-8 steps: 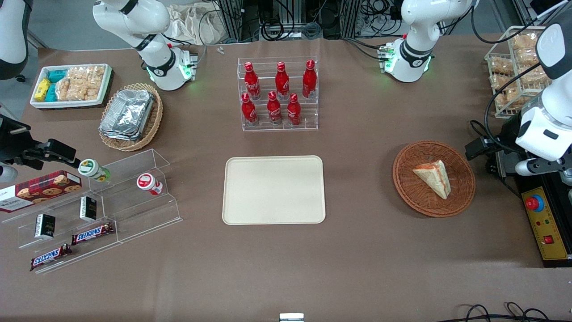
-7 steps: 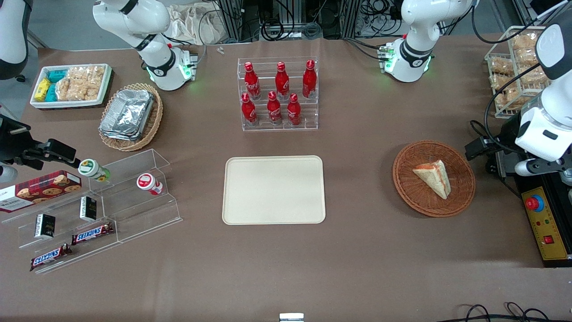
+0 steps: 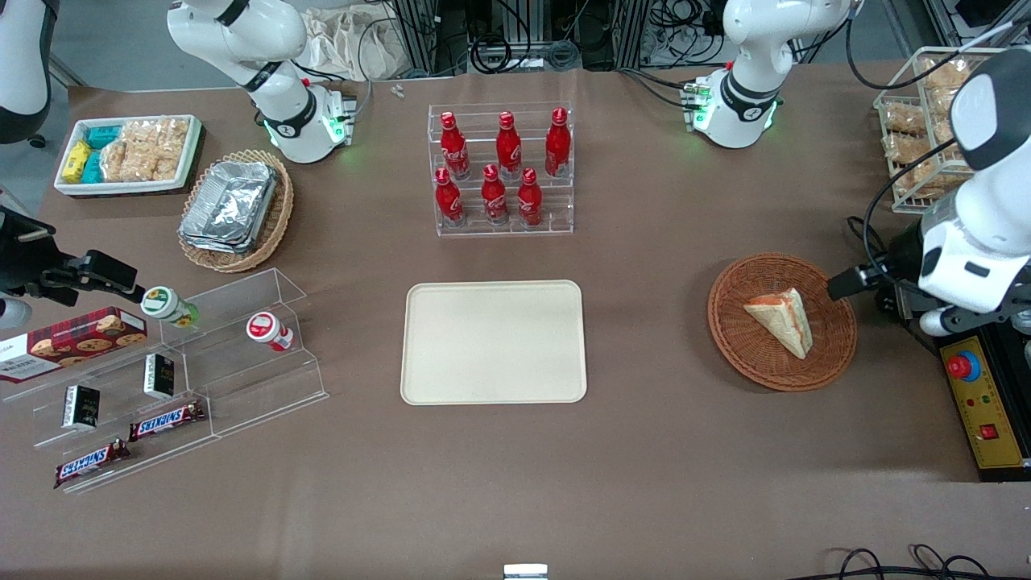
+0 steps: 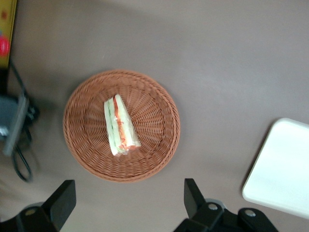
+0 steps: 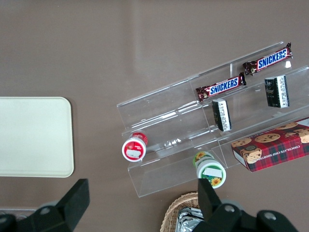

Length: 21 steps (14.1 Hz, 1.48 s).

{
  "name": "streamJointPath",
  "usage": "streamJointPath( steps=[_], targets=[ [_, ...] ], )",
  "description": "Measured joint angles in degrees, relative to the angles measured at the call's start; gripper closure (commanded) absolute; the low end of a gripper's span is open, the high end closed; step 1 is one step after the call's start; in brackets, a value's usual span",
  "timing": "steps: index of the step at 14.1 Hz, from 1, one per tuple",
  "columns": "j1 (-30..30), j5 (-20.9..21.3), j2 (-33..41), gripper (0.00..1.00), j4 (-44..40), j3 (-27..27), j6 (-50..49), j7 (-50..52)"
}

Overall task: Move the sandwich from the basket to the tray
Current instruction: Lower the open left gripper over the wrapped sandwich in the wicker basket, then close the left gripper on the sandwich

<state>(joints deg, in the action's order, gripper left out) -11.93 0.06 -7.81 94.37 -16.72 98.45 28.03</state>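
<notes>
The sandwich (image 3: 781, 320), a pale wedge in clear wrap with red-orange and green filling, lies in the round reddish-brown wicker basket (image 3: 737, 346). Both also show in the left wrist view: the sandwich (image 4: 119, 126) in the middle of the basket (image 4: 154, 150). The cream-beige tray (image 3: 493, 341) lies flat near the table's middle, toward the parked arm from the basket; two corners of the tray (image 4: 285, 169) show in the wrist view. My left gripper (image 3: 946, 314) hangs high beside the basket at the working arm's end of the table. It is open and empty (image 4: 128, 203), fingers (image 4: 193, 195) wide apart.
A clear rack of red bottles (image 3: 501, 169) stands farther from the front camera than the tray. A yellow control box (image 3: 983, 407) and a wire rack of bagged snacks (image 3: 918, 129) stand near my arm. A clear stepped shelf with snacks (image 3: 177, 370) lies toward the parked arm's end.
My left arm has lowered slightly, without shifting sideways. The sandwich, basket and tray have not moved.
</notes>
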Motion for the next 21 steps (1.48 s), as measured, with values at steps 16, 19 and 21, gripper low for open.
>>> streamJointPath(
  steps=[16,19,21],
  targets=[
    [0.03,2.64,-3.05,0.02,31.53,5.83,32.79,15.07],
    [0.12,2.72,-4.93,0.02,31.63,5.78,35.82,16.05],
    [0.12,2.73,-6.08,0.02,31.83,5.78,37.35,16.42]
  ],
)
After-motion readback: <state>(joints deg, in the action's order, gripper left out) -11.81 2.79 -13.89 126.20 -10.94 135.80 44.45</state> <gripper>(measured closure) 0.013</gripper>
